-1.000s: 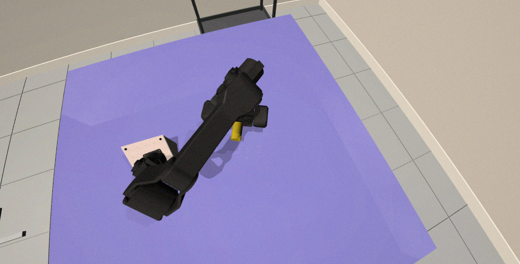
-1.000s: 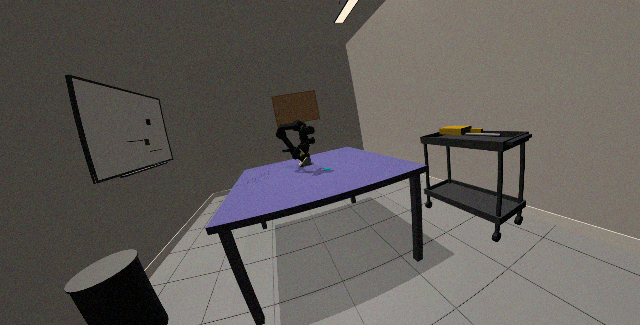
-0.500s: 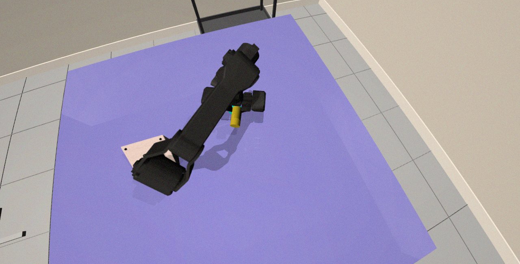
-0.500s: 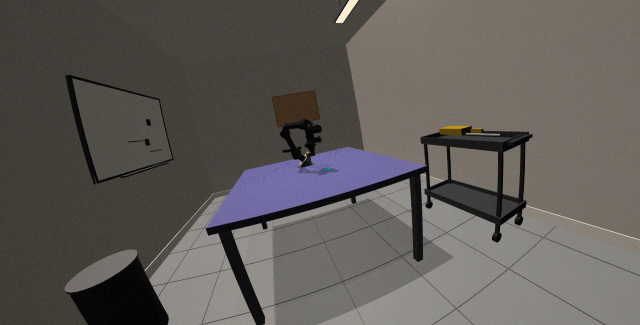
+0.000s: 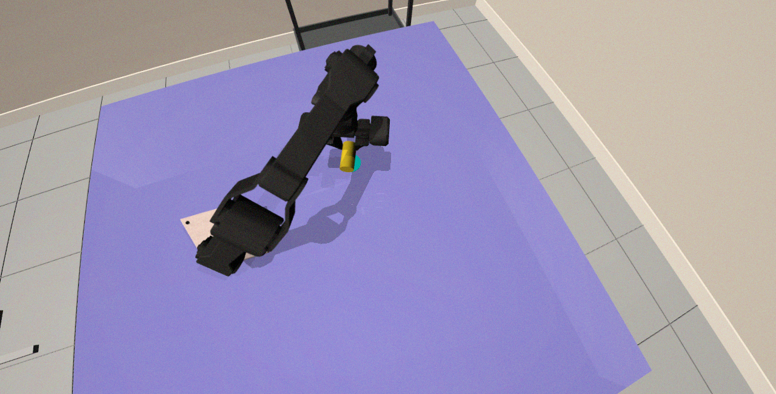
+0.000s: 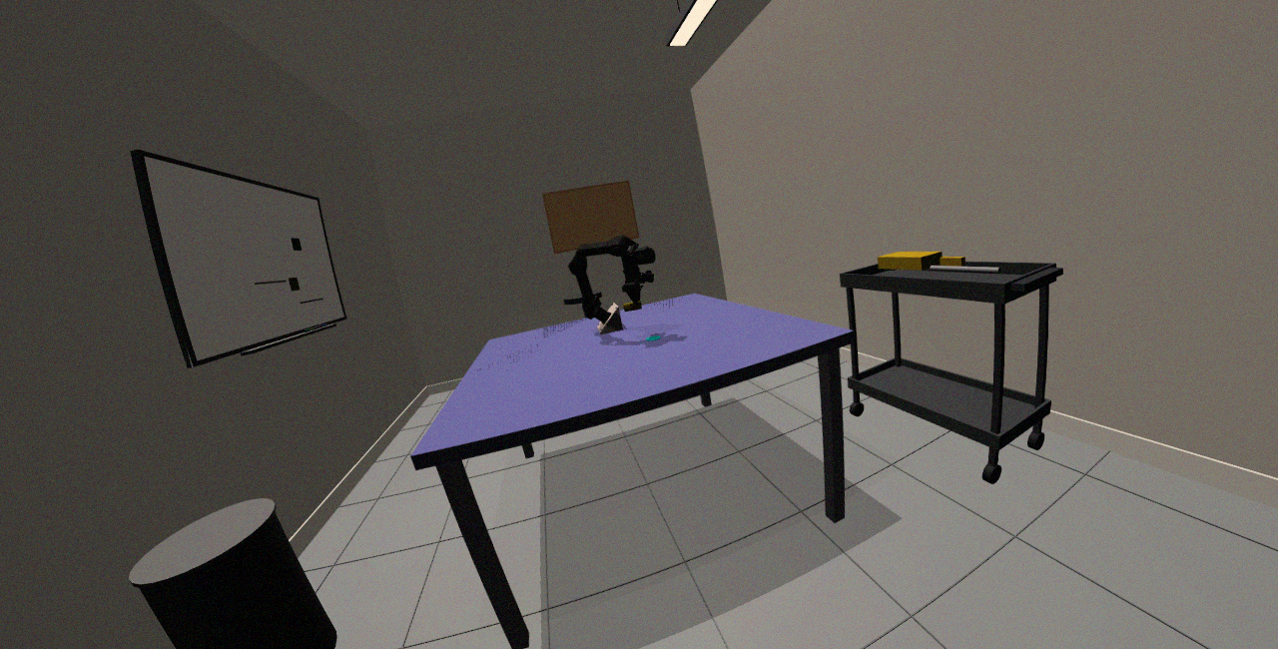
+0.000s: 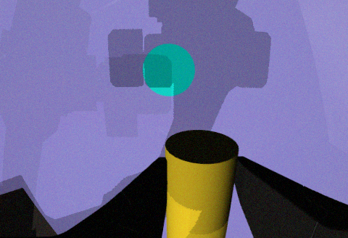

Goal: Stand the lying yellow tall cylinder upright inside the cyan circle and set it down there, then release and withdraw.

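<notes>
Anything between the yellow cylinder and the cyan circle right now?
Nothing visible. The gripper is shut on the yellow cylinder, held above the purple table top. In the wrist view the cyan circle lies ahead with only the arm's shadow across it, no object on or near it.

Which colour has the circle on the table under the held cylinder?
Cyan circle, a flat blue-green; the wrist view shows it best.

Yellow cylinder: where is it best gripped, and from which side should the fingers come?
Grip the yellow cylinder on its curved wall, fingers closing from two opposite sides, as the gripper holds it now. The wall is evenly round, and the dark end stays free for the cyan circle.
</notes>
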Action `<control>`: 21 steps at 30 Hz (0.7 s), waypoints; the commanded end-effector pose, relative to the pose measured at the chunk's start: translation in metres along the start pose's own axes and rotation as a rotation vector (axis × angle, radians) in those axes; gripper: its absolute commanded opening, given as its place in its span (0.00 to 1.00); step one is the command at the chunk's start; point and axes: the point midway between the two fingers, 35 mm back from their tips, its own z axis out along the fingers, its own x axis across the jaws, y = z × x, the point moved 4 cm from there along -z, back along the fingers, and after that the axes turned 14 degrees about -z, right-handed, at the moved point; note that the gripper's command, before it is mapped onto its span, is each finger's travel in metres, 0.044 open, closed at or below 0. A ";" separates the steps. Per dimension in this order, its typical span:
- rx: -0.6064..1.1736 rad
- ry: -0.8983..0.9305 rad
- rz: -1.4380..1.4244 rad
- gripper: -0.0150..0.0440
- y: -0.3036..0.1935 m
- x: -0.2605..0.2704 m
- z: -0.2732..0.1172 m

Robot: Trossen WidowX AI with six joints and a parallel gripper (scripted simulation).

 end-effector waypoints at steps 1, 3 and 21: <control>-0.003 0.000 -0.006 0.43 0.016 0.004 -0.001; -0.002 0.000 -0.008 0.43 0.022 0.005 0.000; -0.063 0.031 -0.001 0.43 0.036 0.008 0.008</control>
